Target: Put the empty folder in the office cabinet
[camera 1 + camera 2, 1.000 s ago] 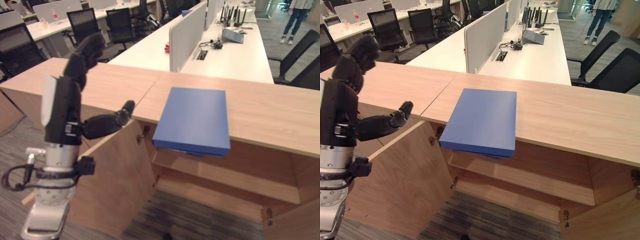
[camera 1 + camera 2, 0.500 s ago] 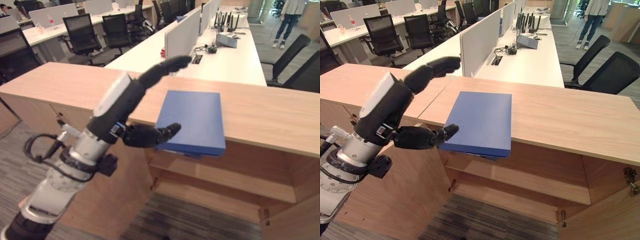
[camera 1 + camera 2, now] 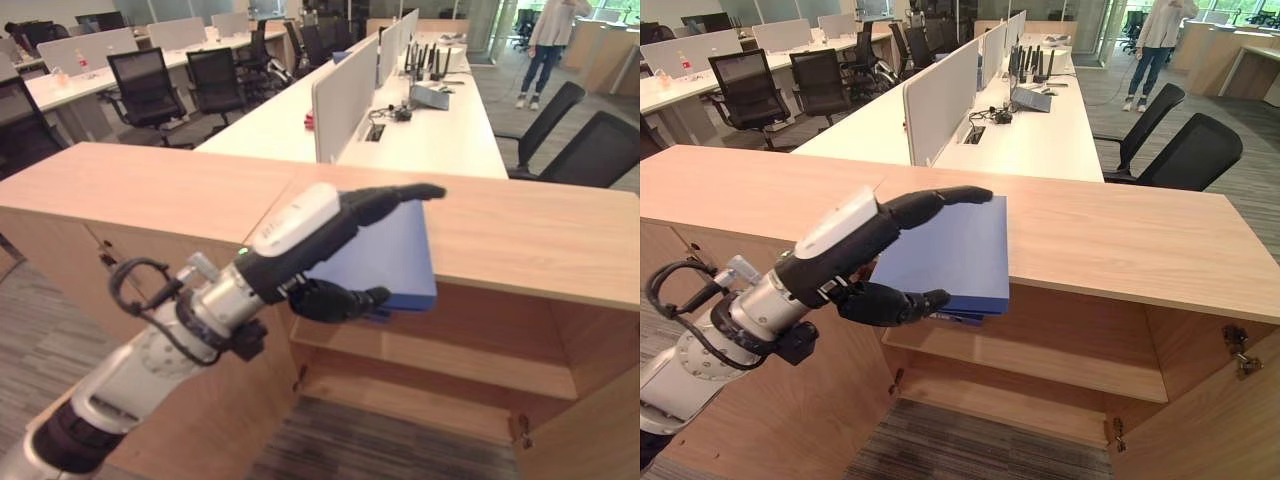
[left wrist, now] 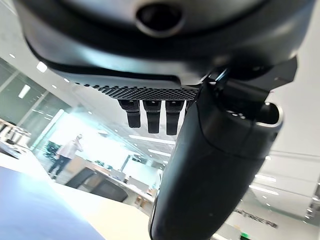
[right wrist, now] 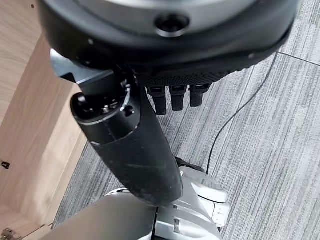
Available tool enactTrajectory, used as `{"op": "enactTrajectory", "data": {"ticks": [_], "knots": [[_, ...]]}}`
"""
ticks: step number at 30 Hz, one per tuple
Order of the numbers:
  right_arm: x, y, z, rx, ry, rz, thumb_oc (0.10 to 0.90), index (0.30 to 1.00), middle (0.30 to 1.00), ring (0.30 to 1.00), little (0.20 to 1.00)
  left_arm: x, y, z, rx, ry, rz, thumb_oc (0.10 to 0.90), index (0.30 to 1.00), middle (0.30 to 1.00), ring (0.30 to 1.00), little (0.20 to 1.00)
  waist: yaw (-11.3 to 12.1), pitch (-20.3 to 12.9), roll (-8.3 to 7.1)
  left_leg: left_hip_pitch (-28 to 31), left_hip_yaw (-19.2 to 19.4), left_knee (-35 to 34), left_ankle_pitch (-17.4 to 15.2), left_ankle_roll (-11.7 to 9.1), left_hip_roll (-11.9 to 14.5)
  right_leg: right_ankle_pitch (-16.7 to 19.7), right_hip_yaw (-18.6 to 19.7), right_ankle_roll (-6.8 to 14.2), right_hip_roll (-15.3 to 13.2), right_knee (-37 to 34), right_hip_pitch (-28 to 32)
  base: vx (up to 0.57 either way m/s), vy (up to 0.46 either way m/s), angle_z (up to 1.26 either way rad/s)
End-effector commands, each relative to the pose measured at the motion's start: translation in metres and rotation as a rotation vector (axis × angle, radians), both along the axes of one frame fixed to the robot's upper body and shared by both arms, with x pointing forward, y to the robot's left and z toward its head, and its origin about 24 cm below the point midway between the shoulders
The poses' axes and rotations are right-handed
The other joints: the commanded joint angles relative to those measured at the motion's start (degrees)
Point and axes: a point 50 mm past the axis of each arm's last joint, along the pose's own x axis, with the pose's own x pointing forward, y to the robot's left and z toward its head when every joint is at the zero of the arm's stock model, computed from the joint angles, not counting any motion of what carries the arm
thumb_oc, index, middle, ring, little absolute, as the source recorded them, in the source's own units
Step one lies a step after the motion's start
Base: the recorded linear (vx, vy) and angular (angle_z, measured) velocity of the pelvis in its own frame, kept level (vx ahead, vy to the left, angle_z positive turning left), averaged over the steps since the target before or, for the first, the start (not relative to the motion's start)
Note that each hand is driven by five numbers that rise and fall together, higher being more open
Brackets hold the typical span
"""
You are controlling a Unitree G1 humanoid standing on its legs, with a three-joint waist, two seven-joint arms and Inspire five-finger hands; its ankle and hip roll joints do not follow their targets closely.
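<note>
R eye: left hand (image 3: pixel 855 255) over folder (image 3: pixel 960 250)

Open-plan office, long white desks (image 3: pixel 1040 135), black chairs (image 3: pixel 1180 150), grey carpet (image 3: pixel 970 455), seemingly a person (image 3: pixel 1150 35) far off

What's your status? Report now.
Left hand open, fingers and thumb above folder. Right hand open, idle. Folder overhangs cabinet top. Shelf unobstructed.
</note>
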Motion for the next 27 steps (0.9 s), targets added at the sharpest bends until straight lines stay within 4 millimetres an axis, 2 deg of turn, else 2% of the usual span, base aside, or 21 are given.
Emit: {"op": "enactTrajectory", "data": {"ticks": [1, 8, 12, 17, 27], "knots": [[0.021, 0.006, 0.001, 0.022, -0.063, 0.026, 0.8, 0.9, 0.9, 0.9, 0.9, 0.002, -0.008, 0.041, -0.047, -0.179, -0.053, 0.8, 0.9, 0.9, 0.9, 0.9, -0.22, -0.63, -1.51, 3.43, 0.1, -0.08, -9.05, -0.75, 0.29, -1.3, 0.85, 4.97, -2.46, 0.36, -2.33, 0.0, 0.003, -0.03], [0.027, 0.007, 0.002, 0.025, -0.087, 0.013, 0.8, 0.9, 0.9, 0.9, 0.9, 0.01, -0.014, 0.038, -0.026, -0.241, -0.011, 0.8, 0.9, 0.9, 0.9, 0.9, -0.48, -0.65, -1.56, 3.26, 0.69, -0.08, -8.72, -0.73, 0.24, -0.83, 1.1, 5.01, -2.5, 0.36, -2.61, -0.01, 0.001, -0.04], [0.033, 0.008, 0.003, 0.019, -0.107, 0.015, 0.8, 0.9, 0.9, 0.9, 0.9, 0.022, -0.018, 0.03, 0.071, -0.307, 0.067, 0.8, 0.9, 0.9, 0.9, 0.9, -0.82, -0.87, -1.54, 3.5, 1.04, -0.08, -9.28, -0.76, 0.33, -1.06, 1.28, 5.09, -2.48, 0.36, -2.59, 0.01, -0.007, -0.06], [0.029, 0.006, 0.003, 0.007, -0.096, 0.008, 0.8, 0.9, 0.9, 0.9, 0.9, 0.038, -0.012, 0.022, 0.131, -0.361, 0.188, 0.8, 0.9, 0.9, 0.9, 0.9, -1.12, -0.88, -1.68, 3.41, 1.35, -0.08, -8.96, -0.72, 0.29, -0.64, 1.39, 5.03, -2.58, 0.36, -2.82, -0.01, -0.001, -0.01], [0.025, 0.002, 0.003, -0.001, -0.077, 0.006, 0.8, 0.9, 0.9, 0.9, 0.9, 0.052, 0.003, 0.005, 0.127, -0.286, 0.31, 0.8, 0.9, 0.9, 0.9, 0.9, -1.24, -0.94, -1.76, 3.58, 1.69, -0.08, -9.19, -0.62, 0.35, -0.73, 1.77, 4.92, -2.53, 0.36, -2.79, 0.0, -0.002, -0.03]]}}
